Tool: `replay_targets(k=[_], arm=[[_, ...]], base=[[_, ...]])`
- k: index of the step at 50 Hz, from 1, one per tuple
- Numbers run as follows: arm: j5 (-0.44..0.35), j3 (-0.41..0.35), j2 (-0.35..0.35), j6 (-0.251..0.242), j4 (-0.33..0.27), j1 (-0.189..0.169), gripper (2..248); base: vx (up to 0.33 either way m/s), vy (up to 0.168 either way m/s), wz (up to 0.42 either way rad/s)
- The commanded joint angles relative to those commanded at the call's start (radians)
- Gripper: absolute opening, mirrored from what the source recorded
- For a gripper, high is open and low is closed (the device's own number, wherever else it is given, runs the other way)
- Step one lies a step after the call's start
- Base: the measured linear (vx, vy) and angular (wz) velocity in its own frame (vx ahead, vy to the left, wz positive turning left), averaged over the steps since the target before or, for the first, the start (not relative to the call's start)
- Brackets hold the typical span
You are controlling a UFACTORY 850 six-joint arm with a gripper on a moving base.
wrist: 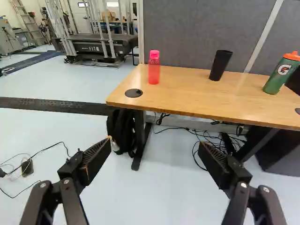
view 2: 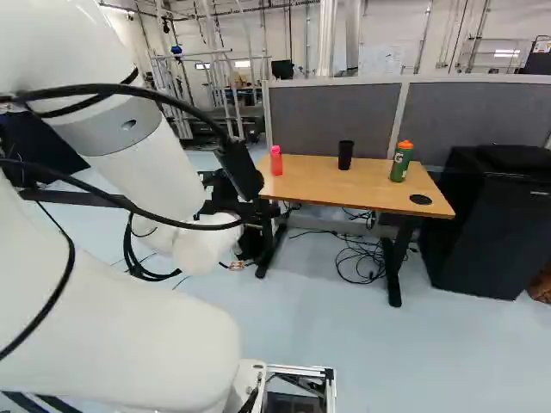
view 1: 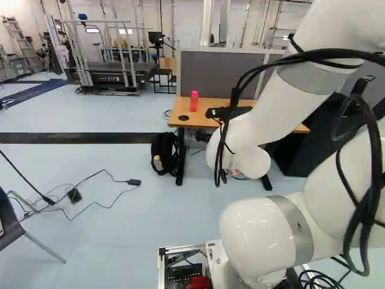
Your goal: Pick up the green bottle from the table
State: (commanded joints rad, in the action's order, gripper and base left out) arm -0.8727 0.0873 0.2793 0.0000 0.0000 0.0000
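Note:
The green bottle [view 2: 401, 161] with an orange cap stands upright on the wooden table [view 2: 318, 179], near its right end in the right base view. It shows again as the green bottle [wrist: 281, 74] in the wrist view, farther off than the fingers and to one side. My gripper [view 1: 228, 112] is partly hidden by the arm in the left base view, short of the table. In the wrist view the gripper [wrist: 155, 150] stands wide open, nothing between its fingers, the bottle well beyond it. The arm hides the bottle in the left base view.
A pink-red bottle [wrist: 154, 68] and a black cup [wrist: 220, 65] share the table. Behind it runs a grey partition [view 2: 336, 116]. A black cabinet [view 2: 491, 224] stands beside the table, a black backpack [view 1: 163, 153] by one leg. Cables [view 2: 360, 258] lie below.

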Motion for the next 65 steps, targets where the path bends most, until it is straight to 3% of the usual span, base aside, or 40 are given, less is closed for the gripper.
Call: replay_targets(k=[35,65], arm=[[0.0,0.0,0.0,0.0,0.0,0.0,247],[0.0,0.0,0.0,0.0,0.0,0.0,247]], base=[[0.006,0.001,0.002],[0.098,-0.009,-0.055]])
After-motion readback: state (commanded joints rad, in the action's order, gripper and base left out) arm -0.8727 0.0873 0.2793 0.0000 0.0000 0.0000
